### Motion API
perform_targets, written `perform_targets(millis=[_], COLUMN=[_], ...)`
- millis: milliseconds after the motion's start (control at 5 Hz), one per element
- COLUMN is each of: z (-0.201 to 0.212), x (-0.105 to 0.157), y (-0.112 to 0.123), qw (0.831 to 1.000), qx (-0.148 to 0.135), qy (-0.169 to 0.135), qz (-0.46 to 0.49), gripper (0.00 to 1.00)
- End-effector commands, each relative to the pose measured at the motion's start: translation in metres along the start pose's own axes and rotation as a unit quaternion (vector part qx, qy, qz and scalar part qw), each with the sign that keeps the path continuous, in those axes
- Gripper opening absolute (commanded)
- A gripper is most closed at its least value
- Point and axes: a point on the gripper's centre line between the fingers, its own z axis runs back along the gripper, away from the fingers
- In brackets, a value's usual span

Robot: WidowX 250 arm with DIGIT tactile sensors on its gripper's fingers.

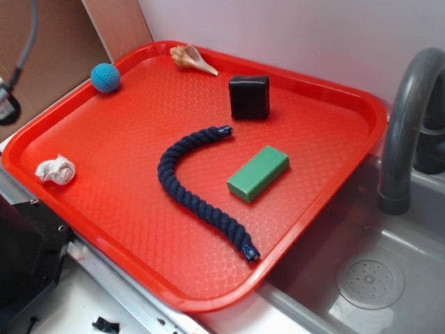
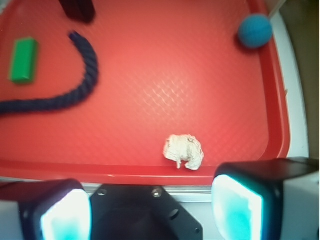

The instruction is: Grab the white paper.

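Note:
The white paper (image 1: 56, 170) (image 2: 184, 151) is a small crumpled wad lying on the red tray (image 1: 118, 247) (image 2: 100, 170) close to its near left rim. My gripper (image 2: 152, 210) shows only in the wrist view. It stands open and empty, with its two pale pads (image 2: 237, 210) wide apart. It hovers outside the tray's edge, and the paper lies just beyond it, slightly toward the right pad. In the exterior view the gripper is out of frame.
On the tray lie a dark blue rope (image 1: 191, 191) (image 2: 82, 80), a green block (image 1: 258, 172) (image 2: 23, 60), a black box (image 1: 249, 97), a blue ball (image 1: 106, 77) (image 2: 255, 31) and a tan seashell (image 1: 192, 59). A grey sink (image 1: 368, 278) with a faucet (image 1: 403, 132) is to the right.

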Motion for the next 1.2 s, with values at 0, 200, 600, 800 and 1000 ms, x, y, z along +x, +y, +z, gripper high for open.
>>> perform_targets(millis=[0,200,600,800,1000], z=[-0.055,-0.079,-0.112,-0.117,-0.119], x=[0.011,0.021,0.017,0.011,0.008], y=[0.025,0.030,0.038,0.037,0.036], qw=[0.999,0.997,0.989,0.986,0.985], qx=[0.019,0.014,0.021,0.025,0.032], qy=[0.048,0.077,0.144,0.158,0.165], qz=[-0.012,-0.019,-0.038,-0.039,-0.035], gripper=[1.00,1.00,1.00,1.00,0.13])
